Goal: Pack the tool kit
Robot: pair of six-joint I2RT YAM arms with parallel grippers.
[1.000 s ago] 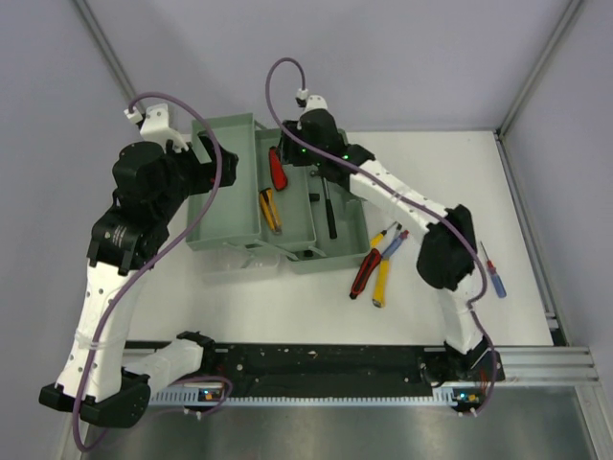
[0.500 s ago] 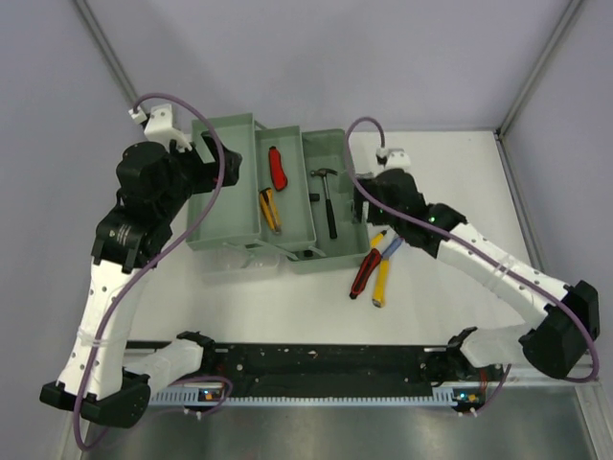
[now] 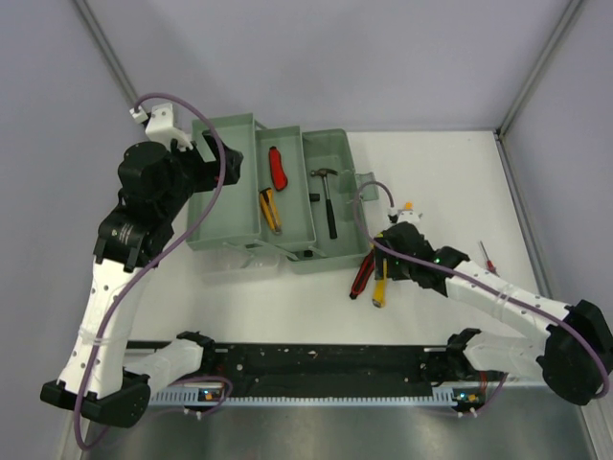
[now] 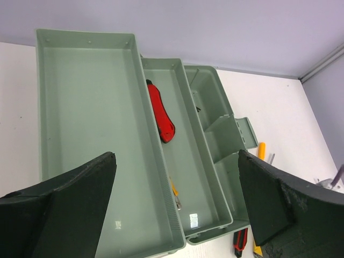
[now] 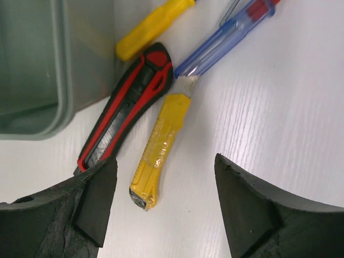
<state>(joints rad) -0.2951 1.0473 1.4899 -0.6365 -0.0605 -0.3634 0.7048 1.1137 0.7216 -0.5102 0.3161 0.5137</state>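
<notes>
**Right arm poised to pick the next loose tool beside the open toolbox**

The right gripper [image 5: 164,185] hangs spread and empty above the yellow utility knife [image 5: 161,145], which lies on the table [image 5: 279,140] close beside a red-and-black utility knife [image 5: 126,115], just outside the green toolbox [image 5: 32,64]. The next move likely calls for descending, closing across the yellow body without catching its neighbour, then carrying it to a tray. The left gripper [image 4: 174,196] hovers wide and empty over the box.

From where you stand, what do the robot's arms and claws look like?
Both arms match: the left arm and right arm have white shells on the long links and bulky black joint housings. A purple cable loops loosely along each. The left gripper and right gripper each end in two broad, wedge-shaped black fingers with a rough matte surface.
</notes>
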